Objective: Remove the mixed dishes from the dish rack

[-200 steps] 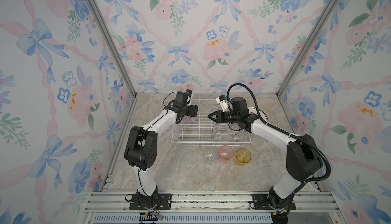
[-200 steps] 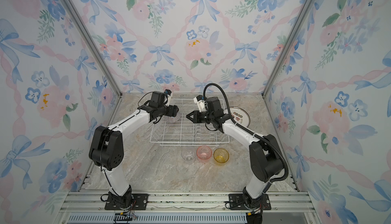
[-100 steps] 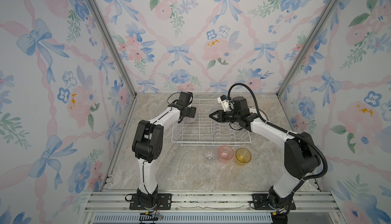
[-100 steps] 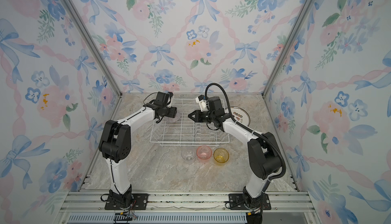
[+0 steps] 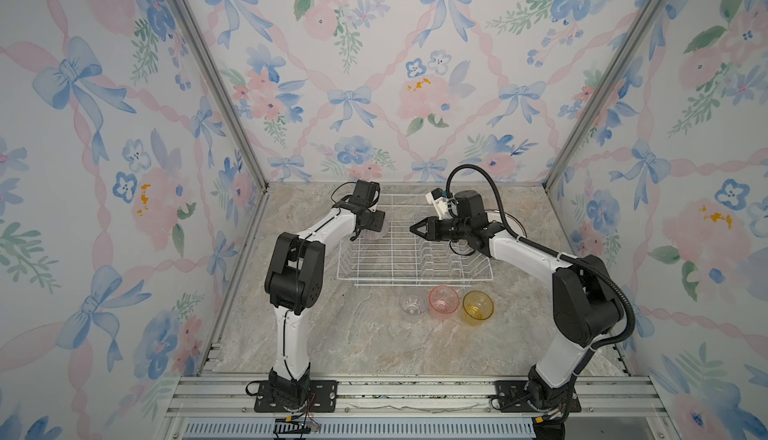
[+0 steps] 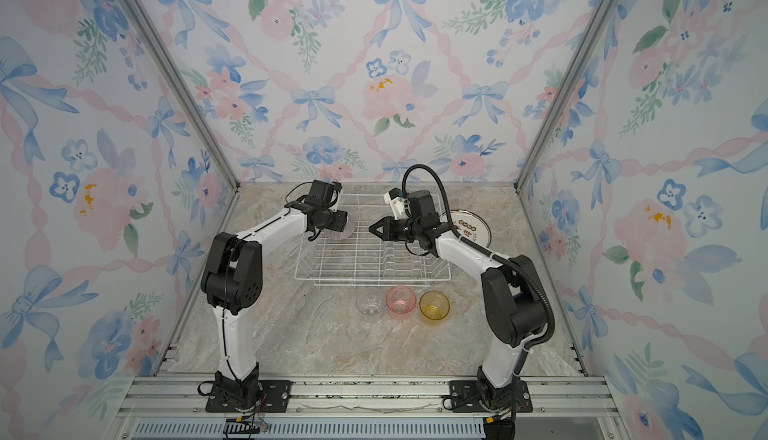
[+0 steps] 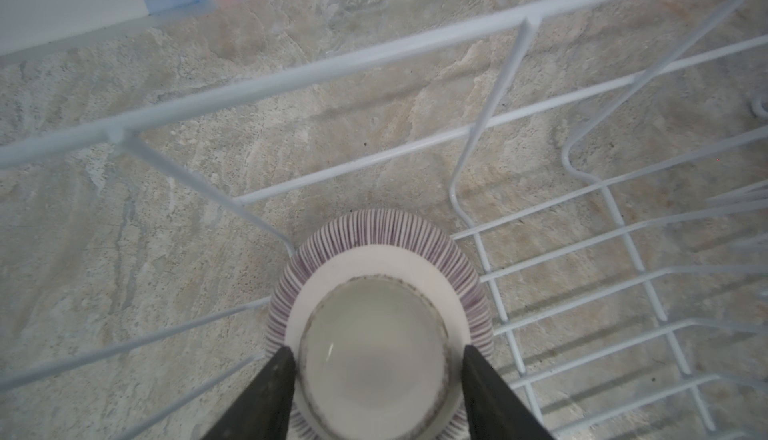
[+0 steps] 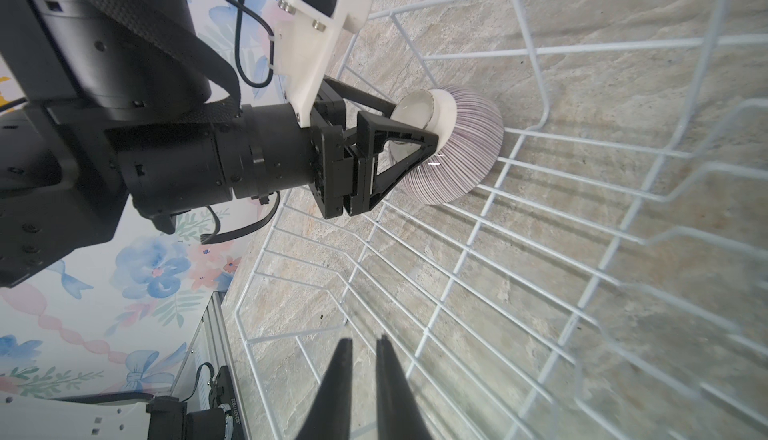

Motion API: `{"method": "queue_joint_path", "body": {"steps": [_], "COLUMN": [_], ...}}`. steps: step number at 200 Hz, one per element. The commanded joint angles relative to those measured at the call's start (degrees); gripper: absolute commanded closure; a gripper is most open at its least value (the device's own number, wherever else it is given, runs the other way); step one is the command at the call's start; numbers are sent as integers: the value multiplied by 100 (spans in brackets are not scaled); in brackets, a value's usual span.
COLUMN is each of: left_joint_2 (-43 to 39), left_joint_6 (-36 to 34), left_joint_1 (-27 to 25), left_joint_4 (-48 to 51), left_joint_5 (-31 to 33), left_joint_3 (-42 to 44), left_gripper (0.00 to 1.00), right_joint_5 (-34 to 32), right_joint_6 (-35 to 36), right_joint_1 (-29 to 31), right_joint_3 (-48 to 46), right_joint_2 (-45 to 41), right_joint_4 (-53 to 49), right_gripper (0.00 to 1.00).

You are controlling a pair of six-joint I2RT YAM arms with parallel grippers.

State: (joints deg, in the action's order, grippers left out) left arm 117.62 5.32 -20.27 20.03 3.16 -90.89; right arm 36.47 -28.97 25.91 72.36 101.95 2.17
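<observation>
Left tool [image 7: 376, 354]: its fingers stand apart, one on each side of the bowl's white foot. I cannot tell whether they press on it yet.
Bowl [image 7: 382, 230]: purple-striped and upside down, directly under the left tool in a corner of the rack. It is the only dish not yet unloaded.
Rack [image 5: 415, 280]: it lies below and between the two tools. Apart from the bowl its wire floor is bare, and the plate slots below the right tool are empty.
Right tool [image 5: 414, 229]: its fingers are almost together with a slim gap and nothing between them. It hangs over the rack and points across at the left tool.
Tumblers: clear [image 5: 411, 304], pink [image 5: 444, 298] and yellow [image 5: 478, 307] stand upright in a row on the table [image 5: 353, 342]. They are outside the rack, well apart from both tools on the arm-base side, and each looks empty.
Plate [image 6: 471, 230]: a printed plate lies flat on the table behind the right tool's wrist, beyond the rack's end. That arm partly hides it, so I cannot tell whether more plates lie under it.
Progress: nearly finished, by my reading. The glasses and at least one plate are out.
Left to do: grip the bowl by its foot, lift it clear of the wires and set it on the table.
</observation>
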Motion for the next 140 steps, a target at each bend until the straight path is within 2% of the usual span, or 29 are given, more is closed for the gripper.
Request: {"method": "queue_joint_path", "body": {"steps": [1,21,83,120,140], "left_joint_2": [127,155,176,2,-122], "left_joint_6": [-100,-141,-154,-111,-61], "left_joint_1": [21,24,48,76,108], "left_joint_4": [150,150,144,141,135], "left_joint_5": [-12,-59,-380,-671,-888], "left_joint_3": [-135,-150,-143,-138,-135], "left_gripper": [42,50,64,65,66], "right_joint_5": [133,158,192,211,245], "right_joint_6": [-78,-117,-175,-244,-285], "right_joint_1": [-47,-49,-21,5,11], "right_joint_3": [219,234,281,362,391], "right_joint_2": [152,197,358,498,561], "right_joint_4": [165,202,196,182,193], "right_gripper": [84,84,83,82,77]}}
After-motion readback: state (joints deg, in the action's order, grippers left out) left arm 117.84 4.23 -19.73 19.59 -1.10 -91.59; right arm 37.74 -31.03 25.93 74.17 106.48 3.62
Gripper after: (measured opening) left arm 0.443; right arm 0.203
